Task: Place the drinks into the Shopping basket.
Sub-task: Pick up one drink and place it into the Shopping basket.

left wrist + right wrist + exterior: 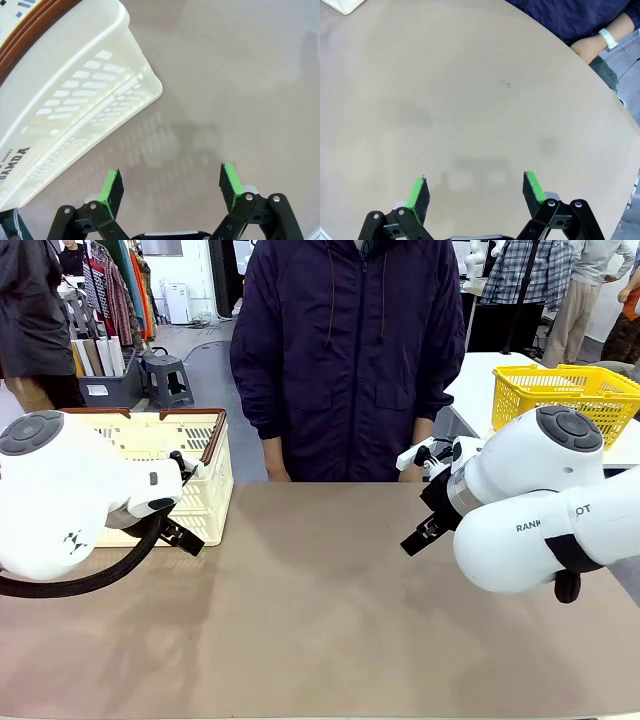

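Left gripper (171,184) and right gripper (476,192) held wide, empty.
Cans are best gripped mid-body (kept upright), then lowered into the Shopping basket (75,90).

a brown table (320,620) spans the foreground. at its far edge stands a person in a dark navy zipped jacket (345,350). behind to the right, a yellow mesh basket (540,405) sits on a white table (472,385). a grey stool (166,375) stands on the floor at back left.
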`<state>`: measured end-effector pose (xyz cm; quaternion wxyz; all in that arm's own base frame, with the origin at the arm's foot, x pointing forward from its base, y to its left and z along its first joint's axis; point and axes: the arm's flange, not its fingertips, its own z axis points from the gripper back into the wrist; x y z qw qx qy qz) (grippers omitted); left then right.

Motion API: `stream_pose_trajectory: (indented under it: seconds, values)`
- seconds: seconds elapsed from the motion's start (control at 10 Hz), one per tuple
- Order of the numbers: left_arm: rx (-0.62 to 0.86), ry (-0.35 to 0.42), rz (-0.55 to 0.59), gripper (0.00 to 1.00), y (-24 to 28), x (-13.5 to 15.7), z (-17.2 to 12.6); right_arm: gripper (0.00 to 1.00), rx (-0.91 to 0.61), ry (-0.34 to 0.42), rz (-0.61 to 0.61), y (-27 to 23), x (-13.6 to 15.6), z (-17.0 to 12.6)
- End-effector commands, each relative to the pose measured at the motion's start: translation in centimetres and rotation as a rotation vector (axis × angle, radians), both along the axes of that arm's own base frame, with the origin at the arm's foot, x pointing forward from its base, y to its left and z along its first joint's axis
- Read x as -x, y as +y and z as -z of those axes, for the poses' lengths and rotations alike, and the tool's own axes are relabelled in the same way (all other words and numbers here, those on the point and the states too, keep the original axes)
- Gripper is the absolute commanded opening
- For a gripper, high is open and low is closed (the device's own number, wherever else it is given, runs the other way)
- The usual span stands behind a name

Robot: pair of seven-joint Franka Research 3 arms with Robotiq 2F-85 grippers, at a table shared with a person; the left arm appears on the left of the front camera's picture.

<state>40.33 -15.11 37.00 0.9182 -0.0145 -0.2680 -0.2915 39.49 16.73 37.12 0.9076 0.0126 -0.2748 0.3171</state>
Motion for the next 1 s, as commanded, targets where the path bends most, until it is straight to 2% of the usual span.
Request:
stream_pose_trajectory:
  seconds: [0.0, 0.4, 0.5, 0.6, 0.7, 0.8, 0.9]
  values:
    - [0.000, 0.000, 0.000, 1.00, 0.0, 0.0, 0.0, 1.00, 0.000, 0.000, 0.000, 0.0, 0.0, 0.0]
    - [0.000, 0.000, 0.000, 1.00, 0.0, 0.0, 0.0, 1.00, 0.000, 0.000, 0.000, 0.0, 0.0, 0.0]
    - [0.039, 0.182, 0.032, 1.00, 0.2, 1.5, -1.5, 1.00, -0.160, 0.124, 0.007, -0.6, 1.6, -1.2]
    - [0.133, 0.435, -0.122, 1.00, -0.1, 3.0, -4.3, 1.00, -0.304, 0.296, 0.157, -1.7, 3.1, -3.4]
    - [0.256, 0.411, -0.074, 1.00, 0.6, 4.4, -7.0, 1.00, -0.444, 0.344, 0.186, -3.6, 4.7, -6.1]
    - [0.420, 0.480, -0.019, 1.00, 2.0, 5.2, -9.7, 1.00, -0.591, 0.396, 0.159, -5.7, 6.4, -8.9]
    - [0.557, 0.501, 0.029, 1.00, 3.7, 6.1, -12.3, 1.00, -0.714, 0.408, 0.090, -7.7, 8.6, -11.8]
